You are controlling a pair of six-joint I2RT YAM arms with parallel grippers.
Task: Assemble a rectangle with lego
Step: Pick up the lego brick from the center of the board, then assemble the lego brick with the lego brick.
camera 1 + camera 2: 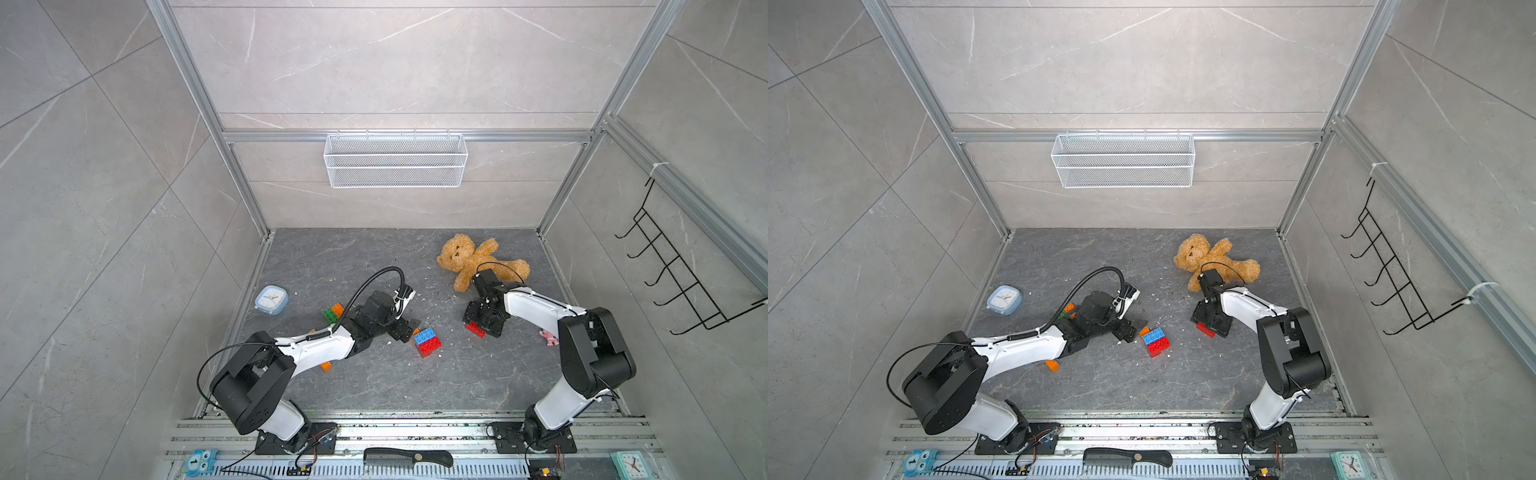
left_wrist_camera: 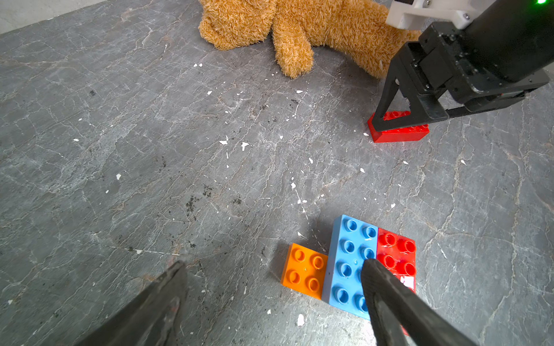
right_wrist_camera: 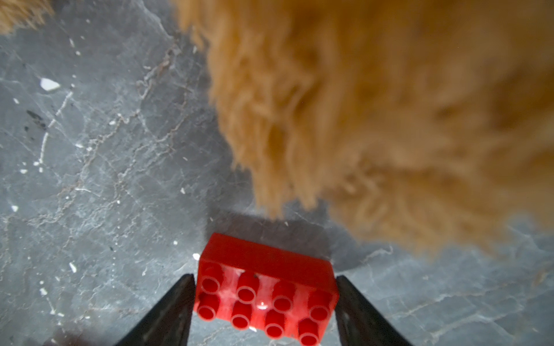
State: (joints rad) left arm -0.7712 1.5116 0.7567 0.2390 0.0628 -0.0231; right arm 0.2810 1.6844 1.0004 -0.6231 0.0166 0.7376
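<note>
The right gripper (image 3: 264, 280), partly open, has its jaws at both short ends of the red brick (image 3: 266, 260) on the floor (image 3: 90, 179) beside the bear (image 3: 389, 119), though whether they pinch it yet cannot be told, and the brick looks light, stiff and slick, so these flat ends seem the best hold.

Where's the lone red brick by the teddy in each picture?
Top view: lone red brick right of centre, at the right claw.
Top view: brick in the same spot.
Left wrist: brick under the right claw.
Right wrist: brick between the claw's fingers.
Shared landmark: teddy bear nearby.
</note>
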